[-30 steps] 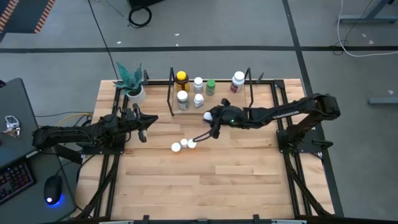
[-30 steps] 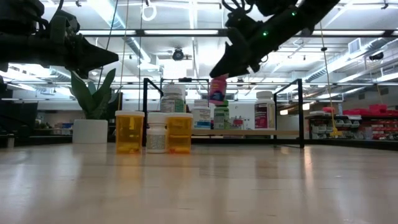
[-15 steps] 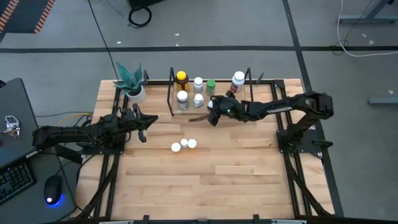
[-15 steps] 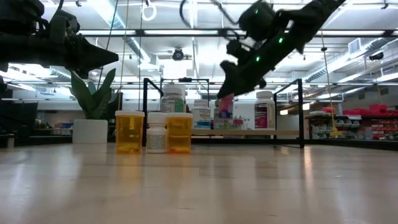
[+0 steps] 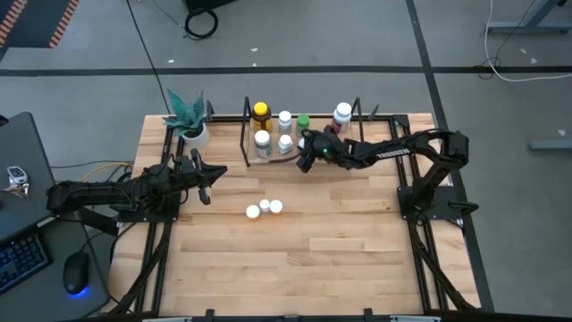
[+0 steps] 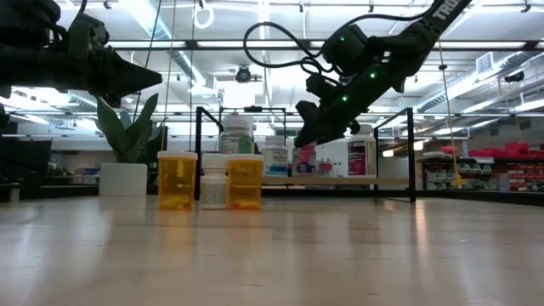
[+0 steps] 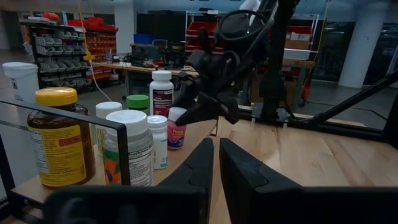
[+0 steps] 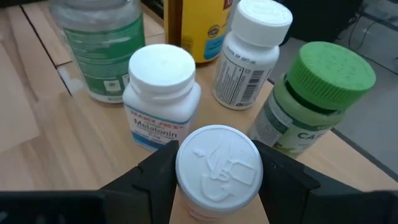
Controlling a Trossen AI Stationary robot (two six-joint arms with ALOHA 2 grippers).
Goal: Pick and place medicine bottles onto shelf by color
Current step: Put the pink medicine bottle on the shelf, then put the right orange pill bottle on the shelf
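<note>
My right gripper (image 5: 307, 154) reaches over the shelf (image 5: 246, 134), shut on a pinkish medicine bottle (image 7: 176, 132) with a white cap. It sits beside the green bottle (image 8: 314, 102) and a white bottle (image 8: 163, 93). The yellow-capped amber bottle (image 5: 261, 114) and other white-capped bottles (image 5: 285, 119) stand on the shelf's wooden base. A small group of bottles (image 6: 212, 181), two of them orange, stands on the table nearer the middle. My left gripper (image 7: 214, 168) is shut and waits at the table's left side (image 5: 204, 183). My right gripper pinches the pinkish bottle at its white cap (image 8: 217, 158), one finger (image 8: 155, 174) on each side. The fingers come from above, slanting in from the table's right. The bottle is upright, and its bottom (image 7: 176, 146) appears to rest on the shelf base.
A white pot with a green plant (image 5: 192, 130) stands left of the shelf. A white bottle with a red label (image 5: 342, 114) stands at the shelf's right end. The shelf's black uprights (image 6: 412, 153) rise around the bottles. Bare wood lies near the table's front edge (image 5: 313, 259).
My right gripper has carried the pinkish bottle from above the table's middle toward the far edge and into the shelf. It has lowered the bottle next to the green one. The gripper has stayed shut on it. The left arm has kept still.
</note>
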